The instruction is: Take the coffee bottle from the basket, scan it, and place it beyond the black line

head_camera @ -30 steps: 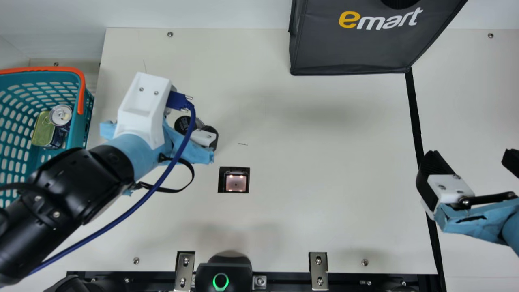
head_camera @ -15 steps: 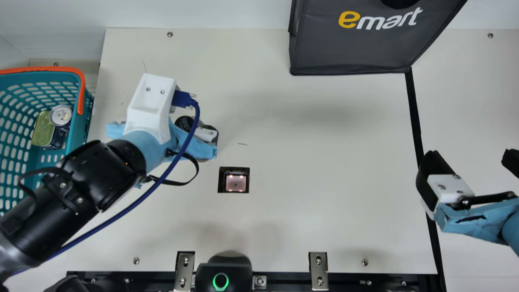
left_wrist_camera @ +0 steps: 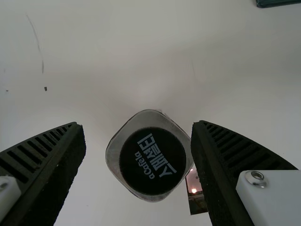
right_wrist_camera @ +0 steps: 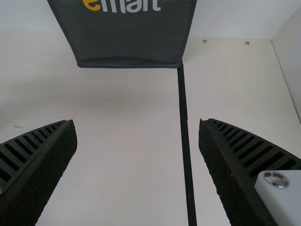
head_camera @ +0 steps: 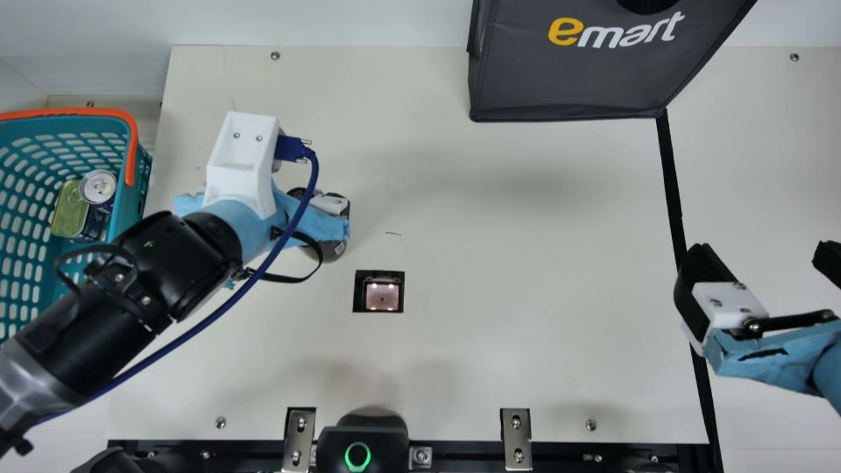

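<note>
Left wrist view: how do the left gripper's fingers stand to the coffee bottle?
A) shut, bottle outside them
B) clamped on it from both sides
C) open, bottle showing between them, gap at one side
C: the left gripper has its fingers spread to either side of the coffee bottle, with bare table showing between it and the finger at that view's left.

"What surfaces can I make out from over here?"
"A plastic basket (head_camera: 135, 197), matt cloth bag (head_camera: 565, 79), smooth tabletop (head_camera: 499, 282) with a faint sheen."
"And my brackets (head_camera: 516, 437)?"
"Shiny metal, I'd say."
</note>
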You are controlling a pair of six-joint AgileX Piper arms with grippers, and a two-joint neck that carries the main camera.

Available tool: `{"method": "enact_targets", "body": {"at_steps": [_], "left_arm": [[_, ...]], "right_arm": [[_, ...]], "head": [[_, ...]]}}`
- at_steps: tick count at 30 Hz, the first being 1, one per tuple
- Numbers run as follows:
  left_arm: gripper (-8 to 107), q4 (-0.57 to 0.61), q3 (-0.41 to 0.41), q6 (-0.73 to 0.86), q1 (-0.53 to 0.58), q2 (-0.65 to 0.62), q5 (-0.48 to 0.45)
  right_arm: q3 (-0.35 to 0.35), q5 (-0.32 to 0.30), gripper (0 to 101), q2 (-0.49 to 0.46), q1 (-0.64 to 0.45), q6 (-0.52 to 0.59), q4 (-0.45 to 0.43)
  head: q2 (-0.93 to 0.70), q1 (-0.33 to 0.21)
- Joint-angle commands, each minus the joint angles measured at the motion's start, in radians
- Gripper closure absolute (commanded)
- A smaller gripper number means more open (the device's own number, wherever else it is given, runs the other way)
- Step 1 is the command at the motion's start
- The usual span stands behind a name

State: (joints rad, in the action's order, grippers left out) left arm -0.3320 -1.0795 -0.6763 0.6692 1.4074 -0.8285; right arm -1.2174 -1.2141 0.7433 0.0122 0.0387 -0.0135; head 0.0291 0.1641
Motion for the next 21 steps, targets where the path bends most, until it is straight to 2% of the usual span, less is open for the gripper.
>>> {"method": "enact_targets", "body": {"at_steps": [1,6,18,21], "left_arm": [[9,0.001,0.001,-0.003,-0.003,0.004,0.005],[9,0.003,0.003,-0.009,-0.009,0.013,0.013],[89,0.003,0.013,-0.006,-0.007,0.016,0.017],[89,0.005,0.013,0.002,-0.004,0.011,0.019]], "right_arm": [[0.000,0.000,10,0.000,0.000,0.000,0.000],[0.000,0.000,10,0.000,0.000,0.000,0.000],[0.000,0.000,10,0.000,0.000,0.000,0.000],[0.000,0.000,10,0.000,0.000,0.000,0.000]], "head": [[-0.002,-0.026],[-0.002,-0.026],[-0.002,-0.026],[-0.002,-0.026]]}}
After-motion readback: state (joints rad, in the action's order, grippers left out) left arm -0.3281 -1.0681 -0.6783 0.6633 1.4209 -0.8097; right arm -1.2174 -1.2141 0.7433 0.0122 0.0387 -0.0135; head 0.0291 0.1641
